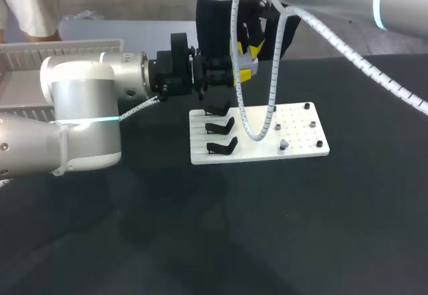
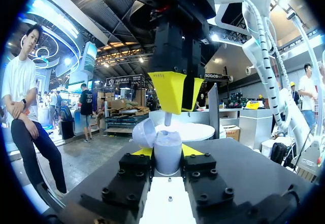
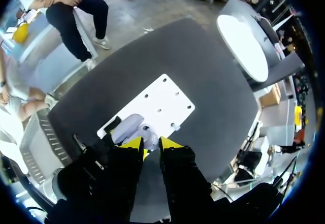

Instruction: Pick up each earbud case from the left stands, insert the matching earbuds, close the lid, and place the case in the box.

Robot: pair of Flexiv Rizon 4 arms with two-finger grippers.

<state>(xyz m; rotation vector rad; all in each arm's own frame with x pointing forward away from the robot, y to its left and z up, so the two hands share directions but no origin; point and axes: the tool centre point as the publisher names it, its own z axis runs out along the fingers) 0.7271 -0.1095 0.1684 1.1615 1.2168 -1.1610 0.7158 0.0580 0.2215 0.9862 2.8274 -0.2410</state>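
My left gripper [image 2: 167,153] is shut on a pale lavender earbud case [image 2: 167,145], held above the table with its lid [image 2: 143,132] open. From above, my right gripper [image 2: 175,94] is shut on a small white earbud [image 2: 167,118] whose end reaches into the case. In the right wrist view the case [image 3: 128,127] lies just under my right gripper [image 3: 151,144]. In the head view both grippers meet behind the white plate [image 1: 297,124], the left gripper [image 1: 215,74] beside the right gripper [image 1: 246,64]. Three black stands [image 1: 221,128] on the plate's left hold no case.
A light earbud [image 1: 283,144] and a few black pegs [image 1: 313,124] sit on the plate's right half. A white ribbed box [image 1: 27,57] stands at the back left, behind my left arm. Dark tabletop surrounds the plate.
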